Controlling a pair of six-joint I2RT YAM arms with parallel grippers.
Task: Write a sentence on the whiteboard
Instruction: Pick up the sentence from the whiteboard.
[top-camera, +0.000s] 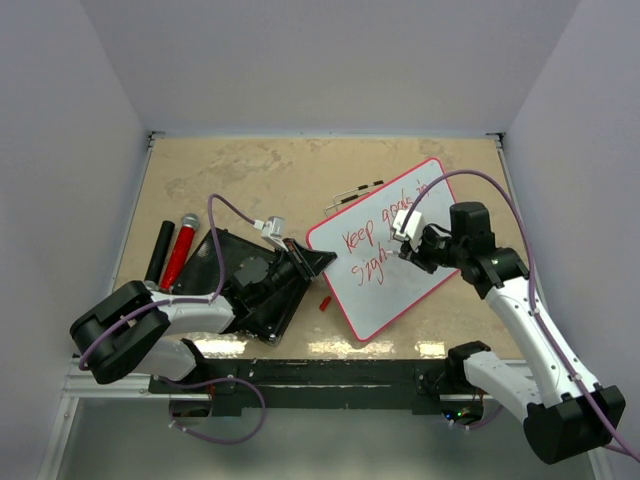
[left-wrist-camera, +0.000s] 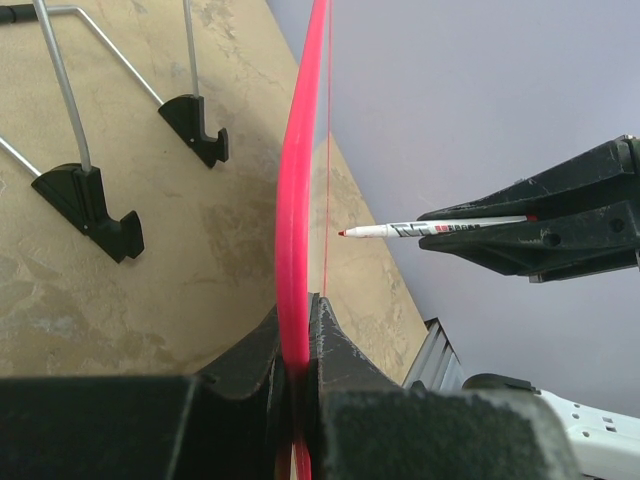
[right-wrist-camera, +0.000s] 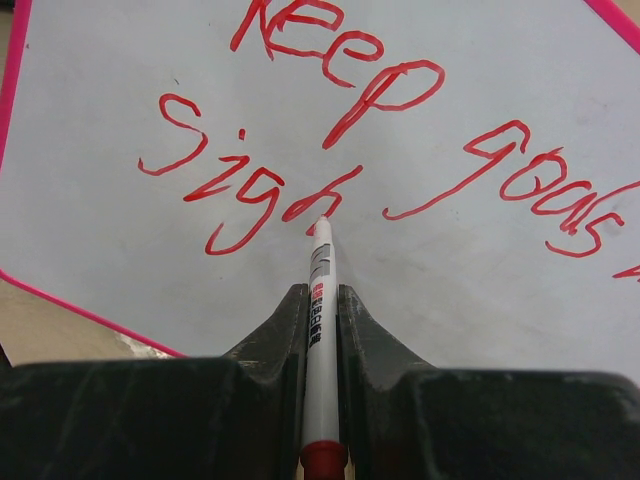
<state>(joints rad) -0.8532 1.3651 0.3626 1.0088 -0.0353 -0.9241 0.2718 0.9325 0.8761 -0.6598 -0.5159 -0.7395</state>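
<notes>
**Marker (right-wrist-camera: 320, 330) tip just off the board (top-camera: 385, 290), after "sigh"**

Desk (top-camera: 250, 170) carries the board right of centre, turned diagonally, with a black slab (top-camera: 225, 262) beside its left corner. Left tool (left-wrist-camera: 298, 320) is clenched on the board's red rim at that corner, bracing it. Right tool (right-wrist-camera: 320, 300) hangs over the board's middle, clenched on the marker, whose long axis runs straight out between the fingers toward the white face. The sentence (right-wrist-camera: 370, 110) reads "Keep goals" and more on the top line, and "sigh" on the second. In the left wrist view the tip sits a sliver short of the face. In the right wrist view it points at the tail of the "h". By that, the next stroke likely falls just right of the "h", along the line. The right arm is the one placed to make it.
</notes>
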